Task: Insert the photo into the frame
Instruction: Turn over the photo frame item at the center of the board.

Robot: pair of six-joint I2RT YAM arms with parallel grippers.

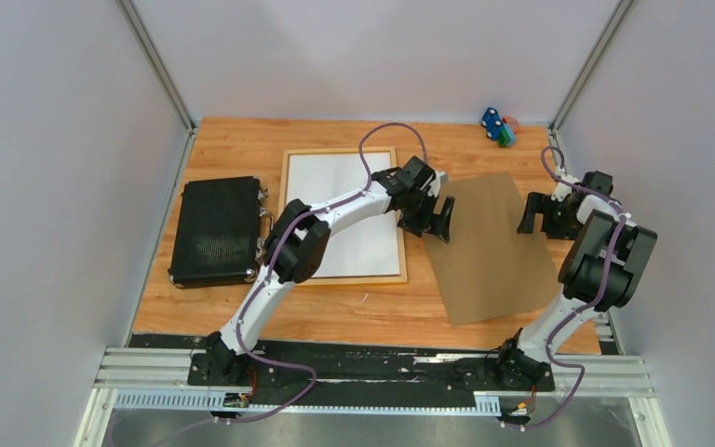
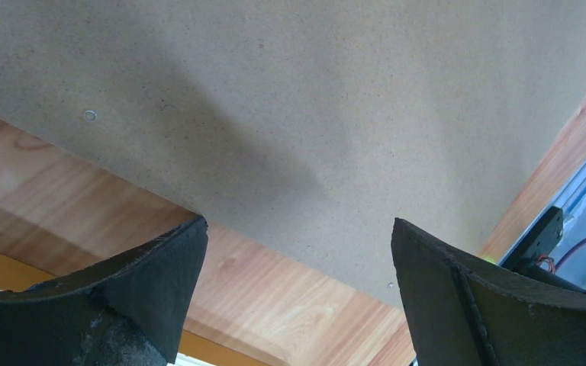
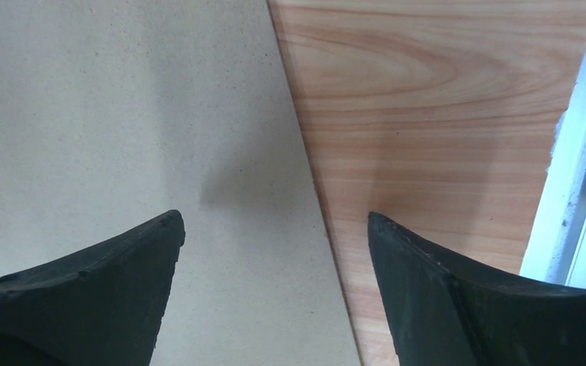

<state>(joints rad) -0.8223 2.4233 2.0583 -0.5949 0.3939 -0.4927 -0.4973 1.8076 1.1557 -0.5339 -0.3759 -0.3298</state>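
Frame [image 1: 285, 216] lay just left of the left tool [image 1: 428, 226], spread and empty beside the board [image 1: 493, 256]; right tool [image 1: 542, 223] hung spread over the board's right edge.

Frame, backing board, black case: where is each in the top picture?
frame [image 1: 363, 278], top view, on its near rail.
brown backing board [image 1: 493, 247], top view, middle of its face.
black case [image 1: 214, 229], top view, middle of its lid.

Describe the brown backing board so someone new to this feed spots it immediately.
On the light wooden table, look right of the thin-railed orange-tan rectangular frame. A flat brown rectangular board lies there, skewed. Unlike the white-filled frame and the black rectangular case far left, it is plain, matte and rimless.
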